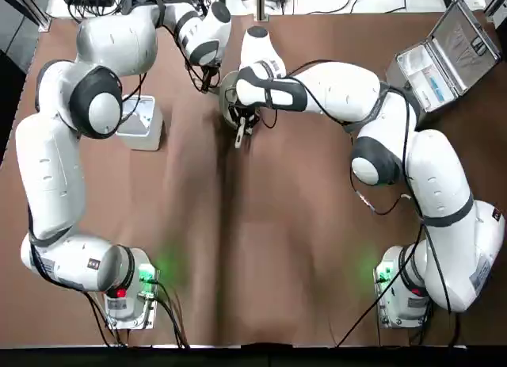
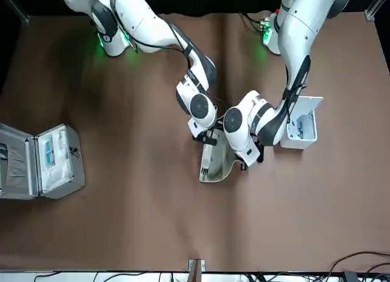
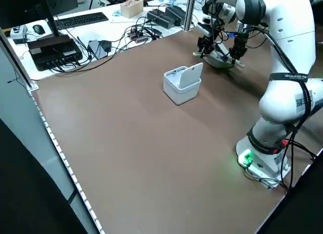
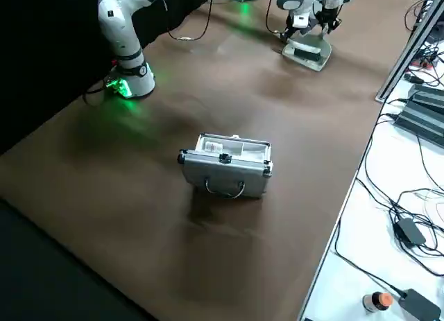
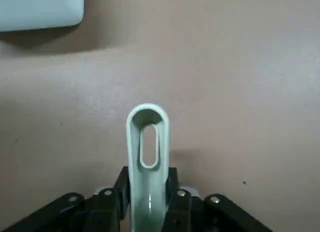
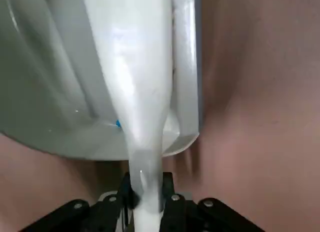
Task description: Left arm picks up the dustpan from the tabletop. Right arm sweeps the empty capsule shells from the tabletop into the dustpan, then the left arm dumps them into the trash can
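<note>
The off-white dustpan (image 2: 217, 164) is held above the brown tabletop (image 2: 122, 221) at mid-table, its mouth turned toward the right arm. My left gripper (image 5: 147, 192) is shut on the dustpan's slotted handle (image 5: 147, 142). My right gripper (image 6: 145, 192) is shut on a white brush handle (image 6: 142, 106), and the brush reaches into the pan (image 6: 50, 91). One tiny blue capsule shell (image 6: 118, 124) lies inside the pan beside the brush. The pale-grey trash can (image 2: 301, 133) stands beside the left arm with its lid up and small blue bits inside. From overhead both grippers (image 1: 207, 80) (image 1: 240, 128) meet over the dustpan (image 1: 228, 97).
An open silver metal case (image 1: 444, 58) sits at the far right corner of the table. The trash can (image 1: 141, 123) is partly under the left arm's elbow. Desks with cables and a keyboard (image 3: 81, 20) border the table's far edge.
</note>
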### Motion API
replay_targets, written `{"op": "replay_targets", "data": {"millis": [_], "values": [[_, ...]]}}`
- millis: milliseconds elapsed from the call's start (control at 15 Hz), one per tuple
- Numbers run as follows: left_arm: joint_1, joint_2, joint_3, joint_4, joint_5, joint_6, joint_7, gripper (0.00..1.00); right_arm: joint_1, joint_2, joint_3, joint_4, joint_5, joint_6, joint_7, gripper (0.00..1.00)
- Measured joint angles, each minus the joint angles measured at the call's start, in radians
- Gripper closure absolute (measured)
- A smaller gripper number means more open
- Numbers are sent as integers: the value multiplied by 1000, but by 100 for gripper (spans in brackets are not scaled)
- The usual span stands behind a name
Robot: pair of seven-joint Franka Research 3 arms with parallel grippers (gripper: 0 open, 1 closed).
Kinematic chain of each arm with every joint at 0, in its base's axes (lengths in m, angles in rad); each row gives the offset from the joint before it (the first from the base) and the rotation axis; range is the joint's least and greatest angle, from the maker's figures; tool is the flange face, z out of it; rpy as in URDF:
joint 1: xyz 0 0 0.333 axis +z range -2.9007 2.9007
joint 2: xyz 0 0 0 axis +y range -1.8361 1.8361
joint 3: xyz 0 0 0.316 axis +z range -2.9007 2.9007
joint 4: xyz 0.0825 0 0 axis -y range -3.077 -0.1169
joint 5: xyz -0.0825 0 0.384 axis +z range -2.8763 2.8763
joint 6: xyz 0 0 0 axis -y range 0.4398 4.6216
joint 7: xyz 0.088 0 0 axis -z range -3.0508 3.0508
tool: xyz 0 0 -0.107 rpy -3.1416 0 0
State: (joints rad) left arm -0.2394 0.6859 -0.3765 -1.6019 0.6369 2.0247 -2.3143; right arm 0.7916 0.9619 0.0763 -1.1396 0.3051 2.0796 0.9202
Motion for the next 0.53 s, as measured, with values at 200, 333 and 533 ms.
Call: {"op": "replay_targets", "data": {"millis": [200,333,533], "values": [[0,0,0,0,0,0,0,67,-1,0,3,15,15,-14,0,74],[0,0,0,0,0,0,0,67,-1,0,3,20,25,-17,0,74],[0,0,0,0,0,0,0,67,-1,0,3,35,43,-33,0,74]]}}
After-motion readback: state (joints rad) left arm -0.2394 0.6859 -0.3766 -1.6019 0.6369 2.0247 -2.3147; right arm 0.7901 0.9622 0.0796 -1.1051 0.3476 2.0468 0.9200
